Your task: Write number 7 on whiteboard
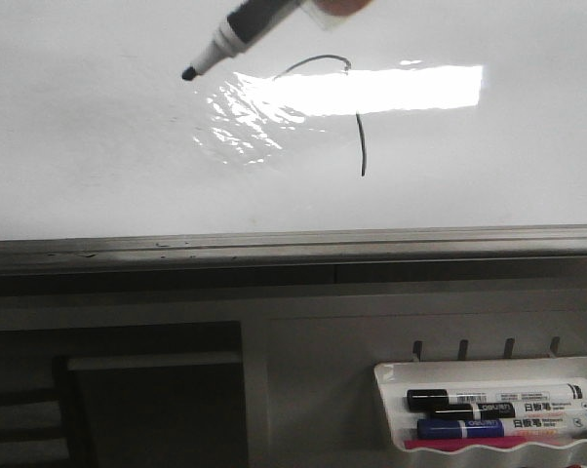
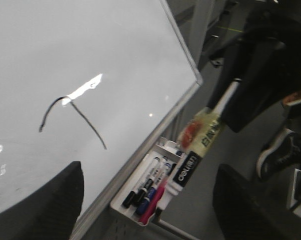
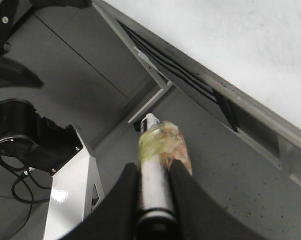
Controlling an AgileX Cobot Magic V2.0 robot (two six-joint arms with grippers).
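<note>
The whiteboard (image 1: 98, 175) fills the upper front view, with bright glare across it. The number 7 (image 1: 360, 136) is drawn on it in thin black line, an arched top stroke and a long stem. It also shows in the left wrist view (image 2: 85, 122). My right gripper (image 3: 155, 167) is shut on a taped black-and-white marker (image 3: 163, 145). The marker (image 1: 240, 34) enters the front view from the top, its tip up and left of the 7. In the left wrist view the marker (image 2: 200, 145) hangs off the board, in front of the tray. My left gripper (image 2: 148, 210) is open and empty.
A white marker tray (image 1: 489, 370) with several markers hangs below the board's grey rim (image 1: 293, 244), at the right; it also shows in the left wrist view (image 2: 121, 204). A white and black stand (image 3: 70, 195) is below the right gripper.
</note>
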